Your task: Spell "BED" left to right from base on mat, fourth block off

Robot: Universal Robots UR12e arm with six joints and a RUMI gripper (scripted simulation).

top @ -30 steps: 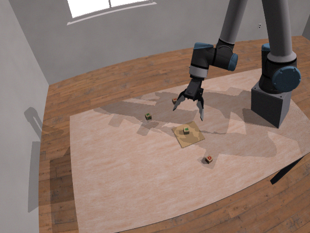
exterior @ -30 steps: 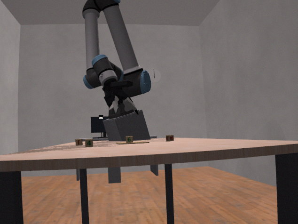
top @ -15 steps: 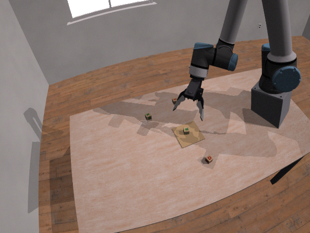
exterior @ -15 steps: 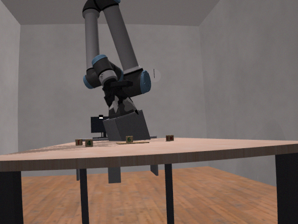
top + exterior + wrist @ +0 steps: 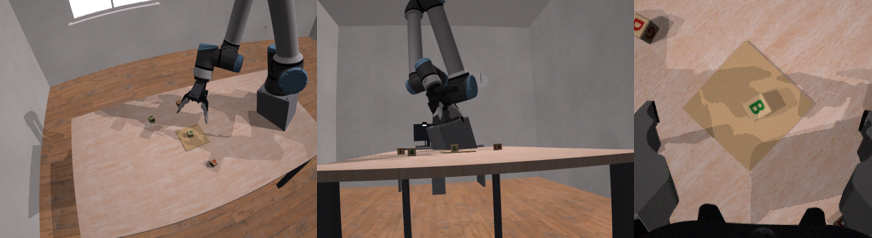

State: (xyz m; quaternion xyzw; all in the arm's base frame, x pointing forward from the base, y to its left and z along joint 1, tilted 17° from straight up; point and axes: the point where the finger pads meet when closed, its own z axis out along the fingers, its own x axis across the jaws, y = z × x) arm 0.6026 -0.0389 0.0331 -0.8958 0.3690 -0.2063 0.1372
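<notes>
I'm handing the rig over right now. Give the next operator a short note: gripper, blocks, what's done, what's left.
Gripper: open, holding nothing, raised above the table near the tan square mat.
Wooden block with green B: on the mat, alone.
Wooden block with red D: on the table, off the mat.
Wooden block with green K: off the mat, and must end there.
Fourth small wooden block: off the mat behind the gripper, letter unreadable; presumably the E.
Done: B placed.
Left: E and D beside B, in a tight row.
</notes>
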